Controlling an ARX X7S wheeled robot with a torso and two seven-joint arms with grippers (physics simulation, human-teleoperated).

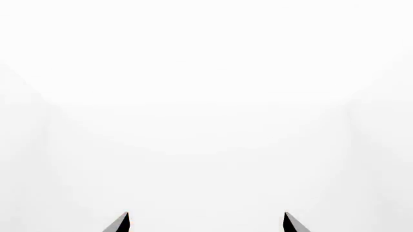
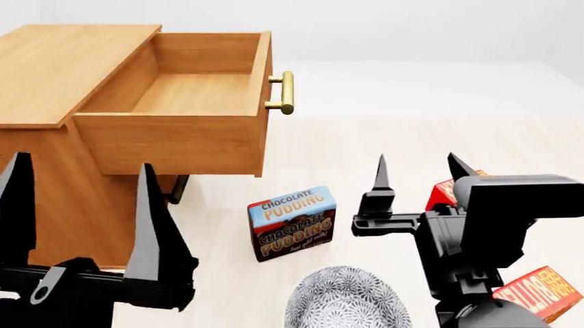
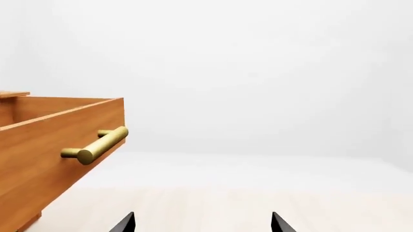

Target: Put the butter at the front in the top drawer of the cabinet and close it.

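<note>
Both grippers' fingers [image 2: 150, 225] spread and empty, top drawer [image 2: 174, 140] pulled out, up beyond them.

Top drawer [image 3: 45, 145] open; brass handle [image 3: 95, 145] visible.

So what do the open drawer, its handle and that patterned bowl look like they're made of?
The top drawer looks like light-brown wood or wood veneer with a matte finish: fine grain lines run along its panels. Its handle looks like brass-coloured metal, since it is a smooth golden bar with a soft sheen. The bowl could be glazed ceramic, white with a dense grey pattern, but the render leaves that open.
</note>
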